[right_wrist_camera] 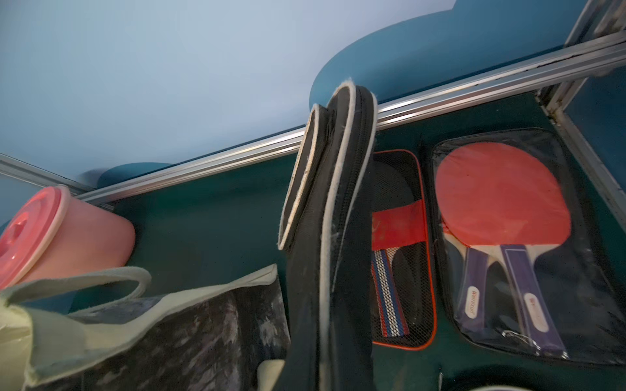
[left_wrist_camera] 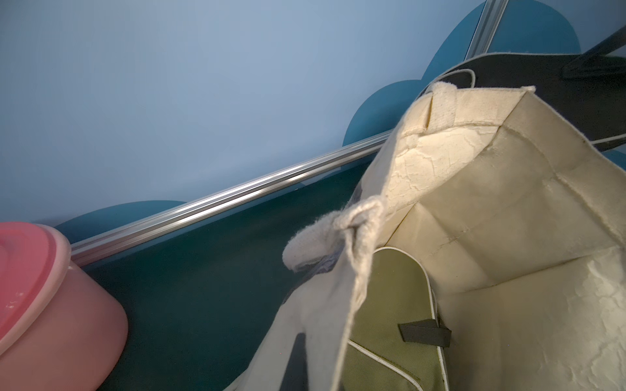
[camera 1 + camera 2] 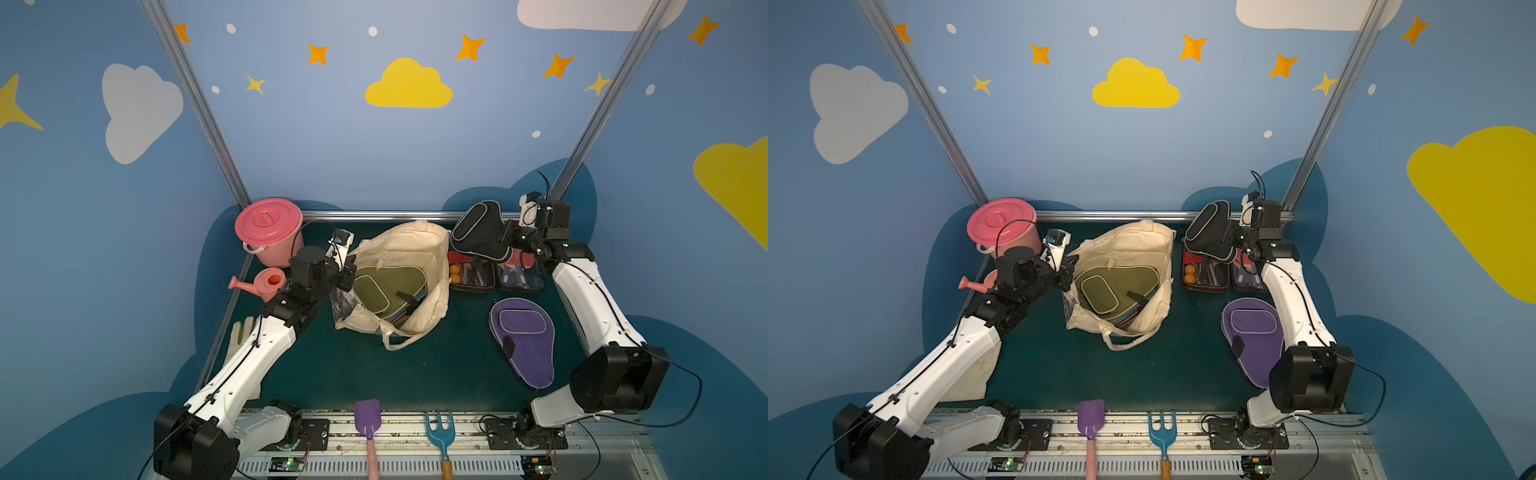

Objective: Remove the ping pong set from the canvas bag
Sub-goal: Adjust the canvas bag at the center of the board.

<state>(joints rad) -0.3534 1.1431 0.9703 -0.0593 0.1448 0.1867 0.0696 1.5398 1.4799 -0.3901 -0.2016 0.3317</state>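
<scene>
At the near edge a purple shovel [image 3: 366, 417] and a blue rake [image 3: 439, 428] are laid side by side. Farther in, a purple case [image 3: 524, 340] is seen flat on the mat [image 3: 332, 374] at the right. In the middle the canvas bag [image 3: 434, 266] is held agape, its left rim pinched by the closed left gripper [image 3: 347, 275], and an olive case [image 3: 388, 286] is lodged inside. At the far right a black case [image 3: 478, 230] is clamped aloft by the right gripper [image 3: 505, 240] above two flat packs [image 3: 473, 277].

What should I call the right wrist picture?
Black paddle case hanging beside a pack of red paddles, canvas bag and pink bucket nearby.
</scene>
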